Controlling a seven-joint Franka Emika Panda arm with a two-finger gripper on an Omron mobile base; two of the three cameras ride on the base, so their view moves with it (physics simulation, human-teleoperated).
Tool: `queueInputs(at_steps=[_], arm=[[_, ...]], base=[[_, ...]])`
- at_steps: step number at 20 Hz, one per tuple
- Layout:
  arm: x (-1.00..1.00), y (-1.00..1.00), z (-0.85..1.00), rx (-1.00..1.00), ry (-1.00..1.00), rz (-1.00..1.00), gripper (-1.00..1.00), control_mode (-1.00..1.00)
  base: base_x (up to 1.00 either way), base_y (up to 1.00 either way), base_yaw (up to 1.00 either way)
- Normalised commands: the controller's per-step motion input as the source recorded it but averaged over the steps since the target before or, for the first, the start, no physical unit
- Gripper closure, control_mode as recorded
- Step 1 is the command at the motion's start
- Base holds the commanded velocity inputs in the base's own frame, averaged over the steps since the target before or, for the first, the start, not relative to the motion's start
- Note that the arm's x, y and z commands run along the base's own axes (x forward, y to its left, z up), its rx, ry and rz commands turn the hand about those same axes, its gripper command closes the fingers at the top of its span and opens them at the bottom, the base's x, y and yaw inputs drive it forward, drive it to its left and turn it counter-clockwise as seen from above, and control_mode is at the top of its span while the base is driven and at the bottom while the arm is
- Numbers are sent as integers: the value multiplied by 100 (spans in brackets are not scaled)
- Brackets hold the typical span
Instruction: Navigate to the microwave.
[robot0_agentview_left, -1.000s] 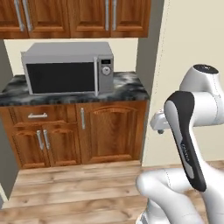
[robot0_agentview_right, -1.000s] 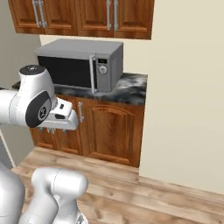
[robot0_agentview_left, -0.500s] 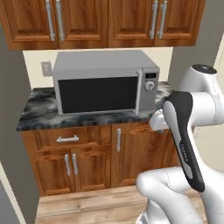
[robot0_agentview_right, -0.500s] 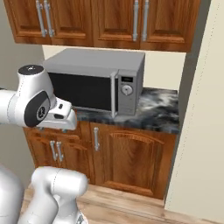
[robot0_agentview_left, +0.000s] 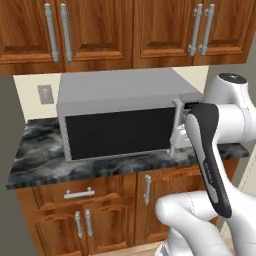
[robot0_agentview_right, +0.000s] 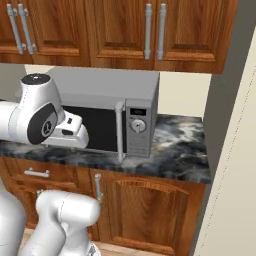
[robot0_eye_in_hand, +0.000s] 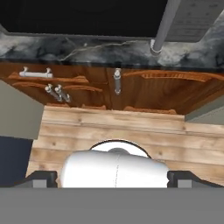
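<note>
The microwave is a wide silver-grey box with a black glass door, a vertical bar handle and a control panel on its right side. It stands on the dark marbled counter, close in front of me. In the right base view the microwave sits just beyond my hand. My gripper points down at the wooden floor, its fingertips wide apart, open and holding nothing. Along the top of the hand view run the microwave's door bottom and its handle.
Wooden wall cabinets hang above the microwave, and base cabinets with metal handles stand under the counter. A dark grey wall closes the counter's right end. A wall outlet sits left of the microwave.
The base has driven forward toward the counter, so the whole scene shifted. The microwave now looms much larger and nearer in both base views. The arm's pose is unchanged.
</note>
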Motion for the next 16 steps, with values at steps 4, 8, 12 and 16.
queueInputs(at_steps=[4, 8, 12, 16], arm=[[0, 0, 0, 0, 0, 0, -100, 100], [0, 0, 0, 0, 0, 0, -100, 100], [0, 0, 0, 0, 0, 0, -100, 100], [0, 0, 0, 0, 0, 0, -100, 100]], base=[[63, 13, -12], [51, 31, -1], [57, 18, 0], [48, 10, 0]])
